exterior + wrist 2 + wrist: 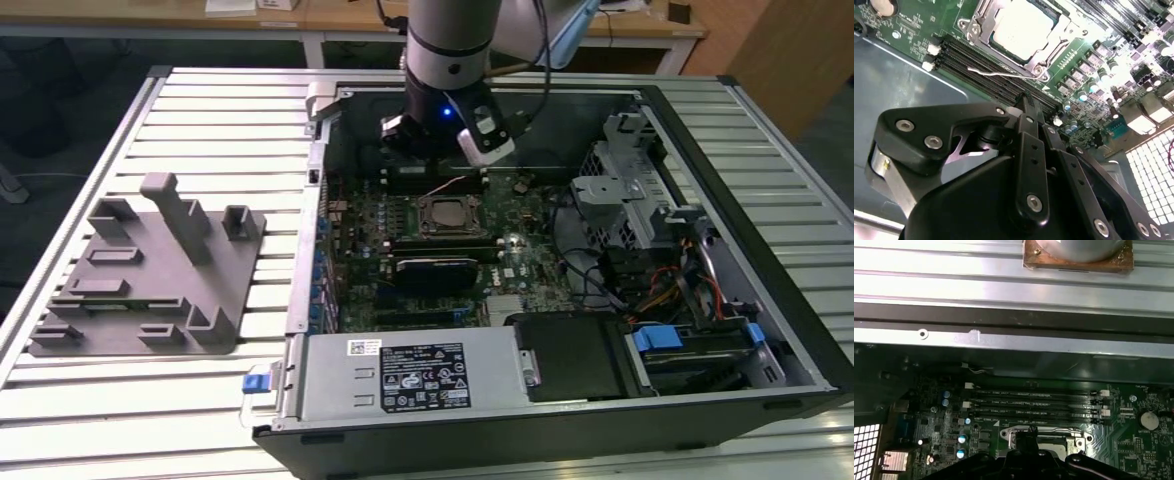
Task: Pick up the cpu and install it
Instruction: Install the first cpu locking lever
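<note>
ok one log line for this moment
cpu: lying in socket on motherboard | gripper: over motherboard beside socket, apart from cpu | computer case: open

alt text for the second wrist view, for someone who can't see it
A silver-topped cpu sits in its metal-framed socket on a green motherboard, seen past the arm's black gripper in the foreground. A row of black memory slots lies between the gripper and the socket.

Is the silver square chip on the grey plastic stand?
No, the silver square cpu sits in the metal socket frame.
</note>
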Tool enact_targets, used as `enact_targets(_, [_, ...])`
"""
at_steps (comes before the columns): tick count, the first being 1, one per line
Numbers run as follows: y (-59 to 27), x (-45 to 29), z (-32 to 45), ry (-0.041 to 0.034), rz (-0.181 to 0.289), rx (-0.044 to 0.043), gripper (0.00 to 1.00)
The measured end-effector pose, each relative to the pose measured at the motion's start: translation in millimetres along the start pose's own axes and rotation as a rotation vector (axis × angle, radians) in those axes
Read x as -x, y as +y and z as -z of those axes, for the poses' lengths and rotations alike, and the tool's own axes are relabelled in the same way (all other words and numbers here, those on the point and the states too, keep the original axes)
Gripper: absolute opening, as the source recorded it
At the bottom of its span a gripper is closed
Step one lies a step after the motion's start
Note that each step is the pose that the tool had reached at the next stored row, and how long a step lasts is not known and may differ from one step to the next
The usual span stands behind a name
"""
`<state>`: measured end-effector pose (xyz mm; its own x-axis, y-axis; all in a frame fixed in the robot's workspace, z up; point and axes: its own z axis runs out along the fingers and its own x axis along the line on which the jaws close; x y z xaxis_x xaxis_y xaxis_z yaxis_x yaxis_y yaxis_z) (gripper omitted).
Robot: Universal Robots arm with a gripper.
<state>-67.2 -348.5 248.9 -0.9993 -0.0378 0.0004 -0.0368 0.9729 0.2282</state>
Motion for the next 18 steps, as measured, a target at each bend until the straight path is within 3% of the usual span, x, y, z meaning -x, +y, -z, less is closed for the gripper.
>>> enact_targets(4, [-0.4, -0.1, -1.4, -0.0305, -0.025, -0.0172, 0.11])
enact_targets(8, [-0.9, -0.1, -3.7, -0.0559, -0.055, -0.0239, 0.11])
enact_targets(10, [-1.4, -0.1, -5.8, -0.0646, -0.073, -0.0248, 0.11])
enact_targets(18, [-3.9, 0.1, -16.1, -0.0852, -0.143, -0.0264, 0.11])
